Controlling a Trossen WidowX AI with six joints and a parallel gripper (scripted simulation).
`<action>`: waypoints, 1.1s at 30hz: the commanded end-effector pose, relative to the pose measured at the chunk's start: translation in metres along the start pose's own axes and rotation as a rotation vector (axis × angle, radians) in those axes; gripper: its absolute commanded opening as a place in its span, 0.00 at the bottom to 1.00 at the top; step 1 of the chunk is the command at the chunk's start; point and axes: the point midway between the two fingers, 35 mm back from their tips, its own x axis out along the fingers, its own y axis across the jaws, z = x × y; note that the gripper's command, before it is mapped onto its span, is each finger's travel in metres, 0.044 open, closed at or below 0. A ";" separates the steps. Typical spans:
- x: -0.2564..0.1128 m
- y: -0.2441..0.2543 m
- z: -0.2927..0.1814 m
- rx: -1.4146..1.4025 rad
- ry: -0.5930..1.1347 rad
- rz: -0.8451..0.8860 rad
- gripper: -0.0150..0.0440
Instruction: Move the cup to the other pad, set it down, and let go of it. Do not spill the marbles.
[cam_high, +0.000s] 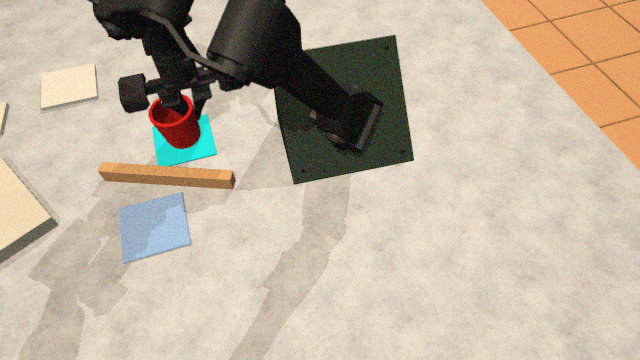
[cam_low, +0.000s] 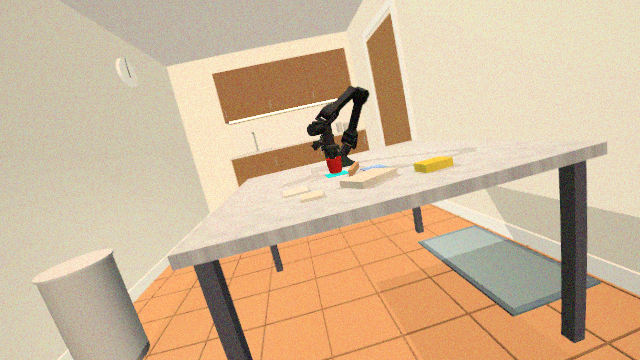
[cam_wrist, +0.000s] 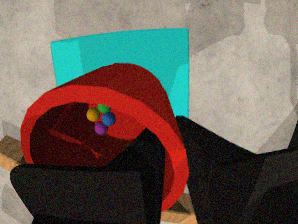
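The red cup (cam_high: 180, 134) (cam_low: 334, 165) (cam_wrist: 120, 74) is over the cyan pad (cam_high: 202, 150) (cam_low: 330, 175) (cam_wrist: 125, 45). It looks roughly upright; whether its bottom touches the pad is hard to tell. My gripper (cam_high: 187, 107) (cam_low: 332, 154) (cam_wrist: 169, 124) is shut on the cup's wall, one finger inside the rim and one outside. Several marbles (cam_wrist: 101, 118), yellow, green, blue and purple, lie inside the cup at its bottom. The light blue pad (cam_high: 155, 227) (cam_low: 374, 167) carries nothing.
A wooden bar (cam_high: 165, 176) (cam_low: 354, 168) lies between the two pads. A large cream block (cam_high: 20, 215) (cam_low: 367, 178) and a smaller cream tile (cam_high: 69, 86) lie to the left in the top view. A yellow block (cam_low: 434, 164) lies farther off. The dark base plate (cam_high: 390, 100) is beside the pads.
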 end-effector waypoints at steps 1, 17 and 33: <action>0.004 -0.001 -0.001 0.004 0.004 -0.002 0.25; 0.001 0.000 0.000 0.000 0.000 -0.001 0.39; -0.006 0.000 0.000 0.001 0.000 -0.001 0.47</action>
